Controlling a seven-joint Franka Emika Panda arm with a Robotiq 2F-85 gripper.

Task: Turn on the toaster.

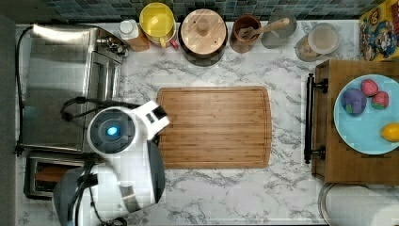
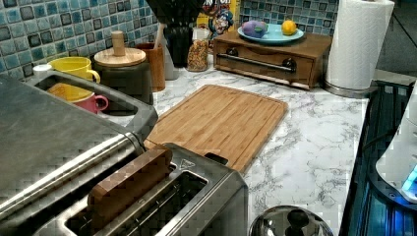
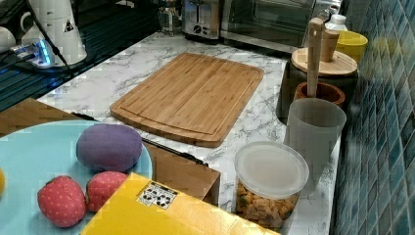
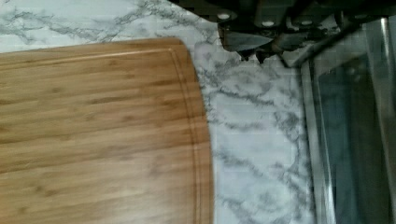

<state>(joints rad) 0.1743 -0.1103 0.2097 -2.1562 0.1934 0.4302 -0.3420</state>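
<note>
Brushed-steel pop-up toaster (image 2: 196, 196) with two long top slots fills the foreground of the left view, a brown wooden slice of toast (image 2: 129, 183) standing in the slot nearer the larger steel toaster oven (image 2: 49, 132) just beside it. Seen from the top view, the toaster sits at about 8 o'clock from the rectangular bamboo cutting board (image 1: 216, 127), at 6 o'clock from the toaster oven, and is partly covered by the white Franka arm (image 1: 122, 141). The arm's wrist reaches over the board's 9 o'clock edge. In the wrist view, the dark gripper (image 4: 252, 53) hangs above the strip of white marble counter (image 4: 252, 140) between the board's rounded corner and the toaster oven's glass door; it is nearly closed. It is holding nothing and is apart from the toaster.

At 3 o'clock from the board in the top view stands a wooden drawer box (image 1: 343, 165) with a black bar handle, carrying a light-blue plate (image 1: 364, 134) of toy fruit. At 12 o'clock, jars, a yellow mug (image 1: 157, 21) and a wooden-lidded dark pot (image 1: 203, 30) line the blue tiled wall.
</note>
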